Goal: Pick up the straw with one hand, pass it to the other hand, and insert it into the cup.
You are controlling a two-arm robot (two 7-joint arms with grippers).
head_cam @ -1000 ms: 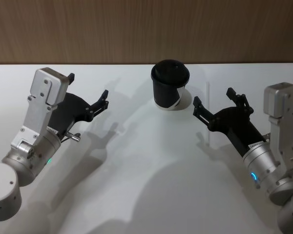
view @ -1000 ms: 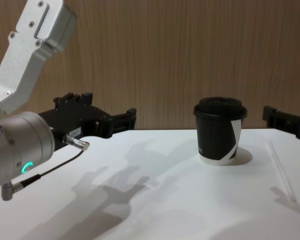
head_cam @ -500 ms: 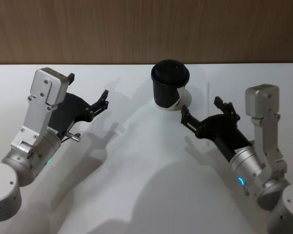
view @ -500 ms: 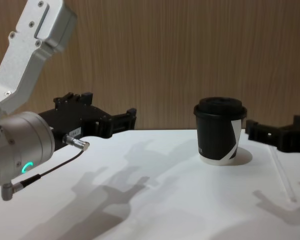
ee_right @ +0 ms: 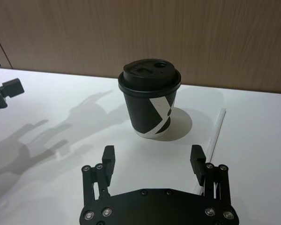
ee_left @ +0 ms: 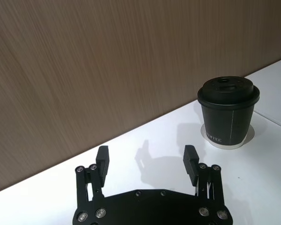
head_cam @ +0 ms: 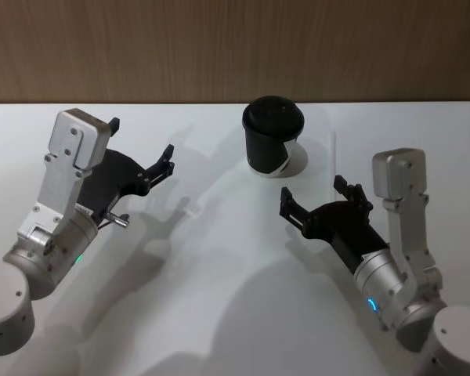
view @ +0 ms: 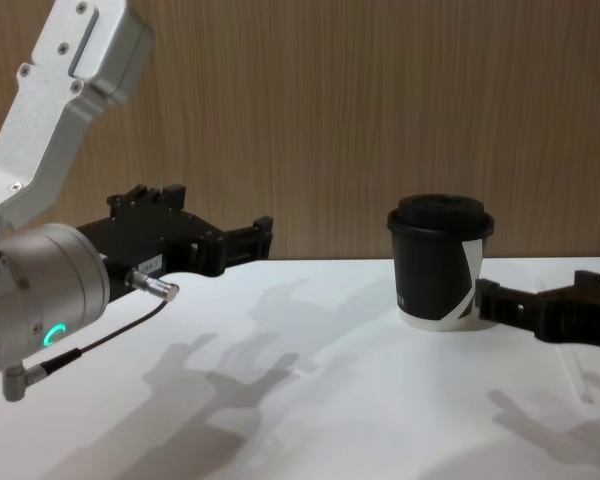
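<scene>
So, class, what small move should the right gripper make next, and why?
Probably slide the open right gripper sideways to straddle the straw: it lies flat beside the cup, in line with one finger, not between both. The left gripper hovers open.

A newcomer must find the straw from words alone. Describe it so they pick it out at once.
On the white table, find the black lidded coffee cup near the wood-panelled wall. To the cup's right, as the robot faces, the straw lies flat, apart from it. It is long, thin and translucent white, unlike the squat black cup and the black right gripper.
</scene>
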